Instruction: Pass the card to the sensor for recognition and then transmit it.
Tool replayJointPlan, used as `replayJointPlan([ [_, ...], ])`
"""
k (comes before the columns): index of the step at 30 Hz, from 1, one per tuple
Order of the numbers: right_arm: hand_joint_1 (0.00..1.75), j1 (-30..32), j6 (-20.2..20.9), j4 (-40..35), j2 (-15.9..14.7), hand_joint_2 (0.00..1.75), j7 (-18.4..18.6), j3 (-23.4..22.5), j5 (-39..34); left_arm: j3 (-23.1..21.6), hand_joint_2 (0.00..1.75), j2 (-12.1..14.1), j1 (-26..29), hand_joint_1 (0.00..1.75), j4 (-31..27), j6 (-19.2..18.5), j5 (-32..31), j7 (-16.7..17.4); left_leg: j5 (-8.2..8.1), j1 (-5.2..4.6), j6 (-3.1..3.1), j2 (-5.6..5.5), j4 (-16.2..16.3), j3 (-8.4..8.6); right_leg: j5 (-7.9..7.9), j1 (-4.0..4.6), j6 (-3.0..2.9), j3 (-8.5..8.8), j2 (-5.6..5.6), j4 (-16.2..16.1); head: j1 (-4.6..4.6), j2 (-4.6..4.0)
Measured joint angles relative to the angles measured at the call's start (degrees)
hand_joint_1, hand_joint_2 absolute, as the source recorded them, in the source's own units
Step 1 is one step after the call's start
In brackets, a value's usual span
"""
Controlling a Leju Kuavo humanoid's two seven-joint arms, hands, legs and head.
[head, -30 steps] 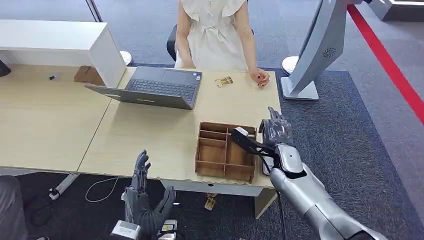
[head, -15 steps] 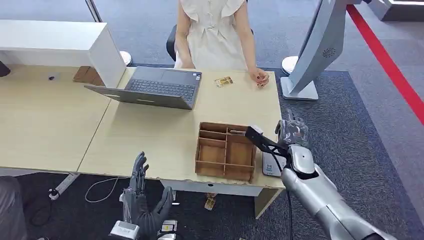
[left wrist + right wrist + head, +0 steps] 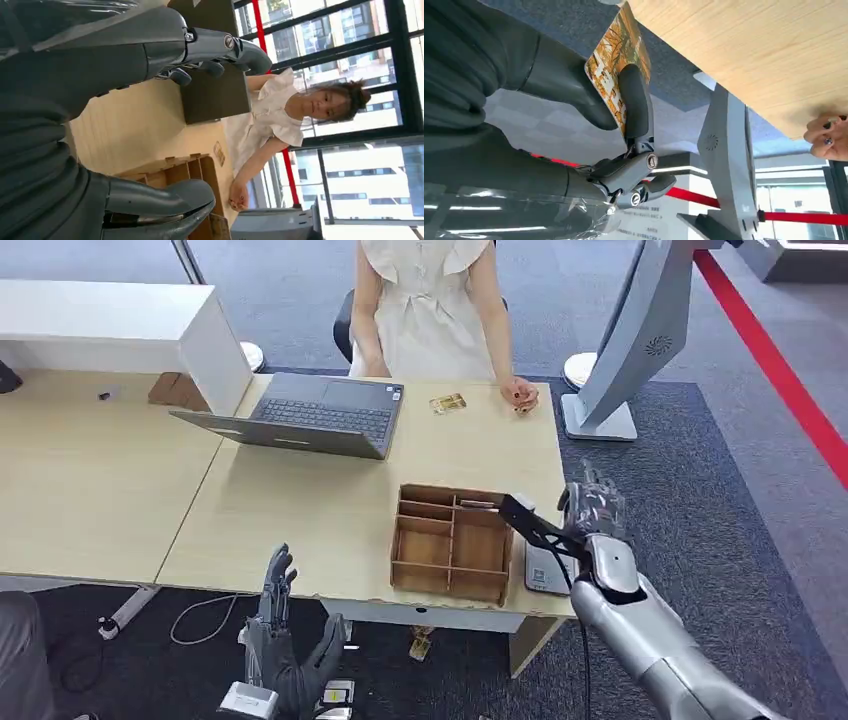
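One laptop point(image 3: 310, 412), one divided wooden box point(image 3: 450, 543), two cards point(image 3: 619, 62) point(image 3: 447, 403), one person point(image 3: 432, 300).

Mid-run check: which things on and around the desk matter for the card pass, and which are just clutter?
In the job:
card, held by the right robot hand
sensor at the desk edge
person

Just lying about:
laptop
wooden organizer
card near the person

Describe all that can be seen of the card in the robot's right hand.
The card is thin, flat and rectangular with rounded corners, printed in orange, yellow and white. The right hand pinches it between the thick thumb and a dark finger. It is held off the table, near the table's edge. Its print is too small to read.
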Motion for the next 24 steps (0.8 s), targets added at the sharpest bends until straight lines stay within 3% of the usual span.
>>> replayJointPlan([
  [12,1.75,1.6,-4.5,-3.1,-0.4,1.75,-5.3,-1.2,-3.5,0.0,1.75,0.0,0.0,0.00,0.0,0.0,0.1,-0.2,0.00,0.00,0.00,0.01,0.0,0.01,0.00,0.00,0.00,0.00,0.00,0.0,-0.02,0.00],
  [24,1.75,6.2,2.4,-15.3,-5.1,1.75,-3.2,-4.4,1.9,0.0,1.75,0.1,0.1,0.00,0.0,0.0,0.1,0.0,-0.01,-0.01,0.01,0.00,0.0,-0.01,0.00,-0.01,0.00,0.00,0.00,0.0,-0.02,0.00],
])
